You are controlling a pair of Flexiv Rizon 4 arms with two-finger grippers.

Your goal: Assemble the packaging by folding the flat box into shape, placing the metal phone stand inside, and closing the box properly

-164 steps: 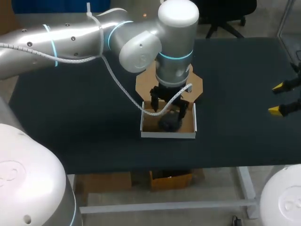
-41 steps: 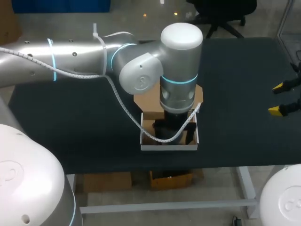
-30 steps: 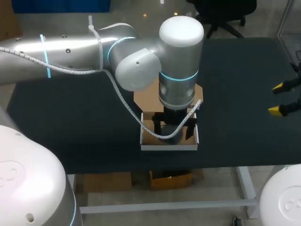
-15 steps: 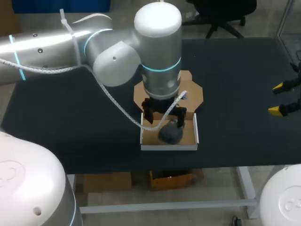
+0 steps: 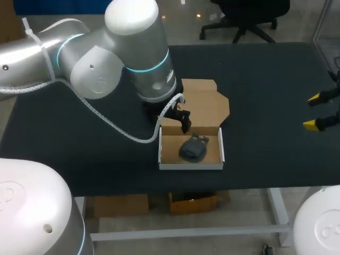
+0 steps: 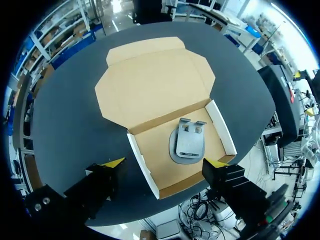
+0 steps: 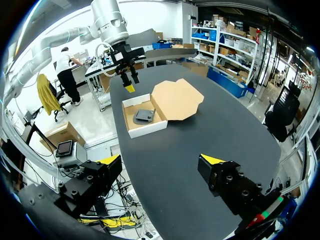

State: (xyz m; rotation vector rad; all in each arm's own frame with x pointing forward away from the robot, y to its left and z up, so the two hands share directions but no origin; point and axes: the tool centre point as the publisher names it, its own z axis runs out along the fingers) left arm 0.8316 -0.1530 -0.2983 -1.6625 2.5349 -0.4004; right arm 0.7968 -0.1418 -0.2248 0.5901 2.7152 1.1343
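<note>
**A:** Where's the left gripper point(image 6: 164, 163)?

**B:** Above the box's point(image 5: 191, 167) left rear corner, fingers spread, holding nothing. The stand point(image 5: 192, 149) lies in the tray just beside it.

**A:** And the lid point(image 5: 204, 103)?

**B:** Flat on the table behind the tray, hinge running left to right — it must fold forward, I'd judge. The right gripper point(image 5: 312, 111), also spread and empty, hangs well apart — the left is nearer.
</note>
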